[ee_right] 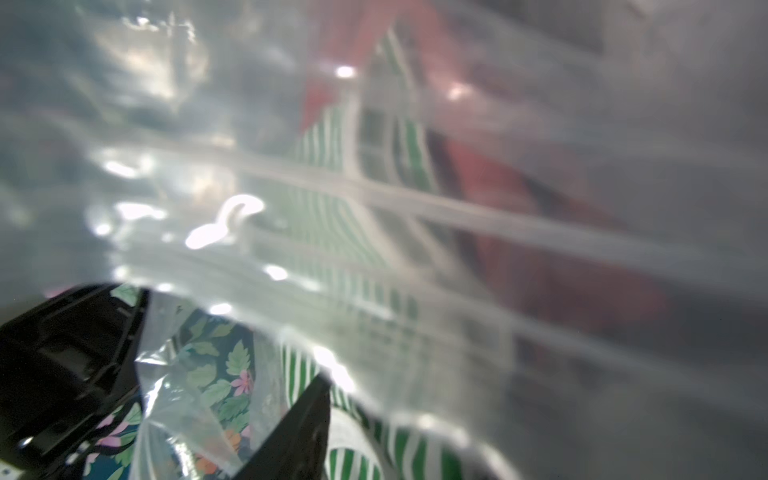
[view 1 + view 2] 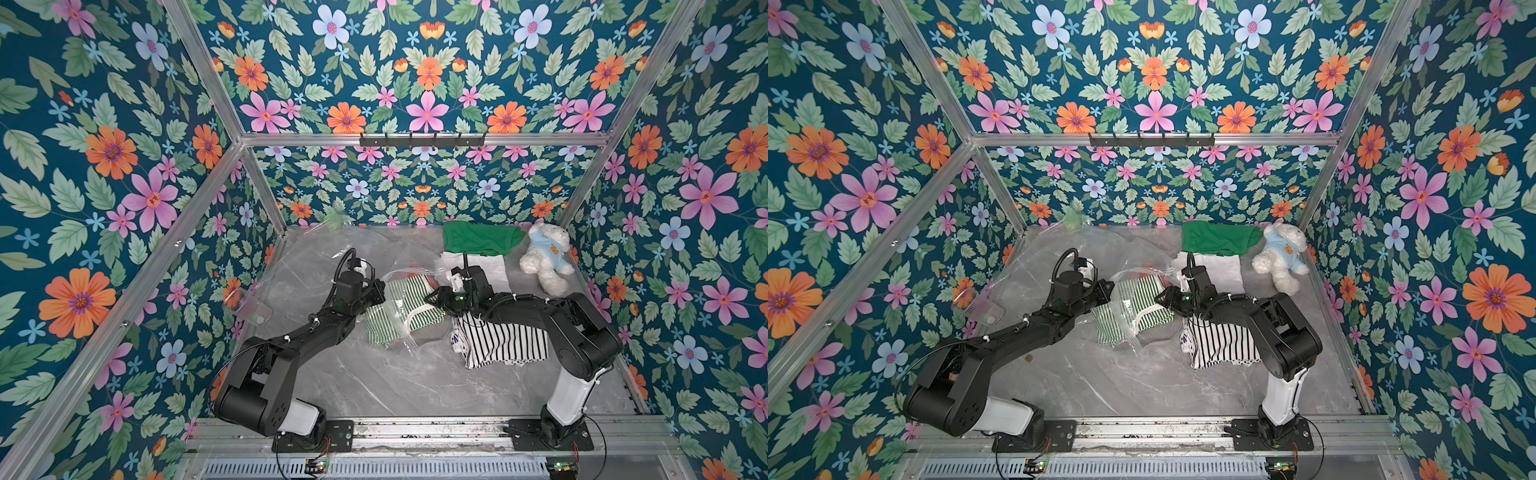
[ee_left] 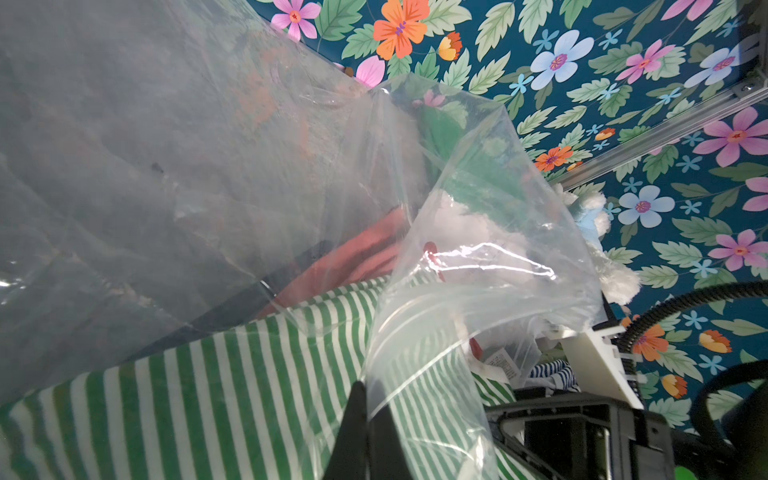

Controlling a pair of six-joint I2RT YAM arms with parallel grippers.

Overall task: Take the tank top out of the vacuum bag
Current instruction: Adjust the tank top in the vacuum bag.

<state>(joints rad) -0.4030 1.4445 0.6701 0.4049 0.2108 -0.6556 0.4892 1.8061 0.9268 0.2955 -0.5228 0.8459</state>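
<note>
The vacuum bag is a clear, crinkly sheet spread over the middle of the grey table. The tank top, striped green and white, lies inside it near the bag's mouth. My left gripper is shut on the bag's plastic edge, just above the tank top. My right gripper sits at the tank top's right side. In the right wrist view one black finger touches striped fabric under blurred plastic; its other finger is hidden.
A red-pink garment lies in the bag behind the tank top. A black-and-white striped garment lies under my right arm. White cloth, a green shirt and a teddy bear are at the back right. A clear cup is left.
</note>
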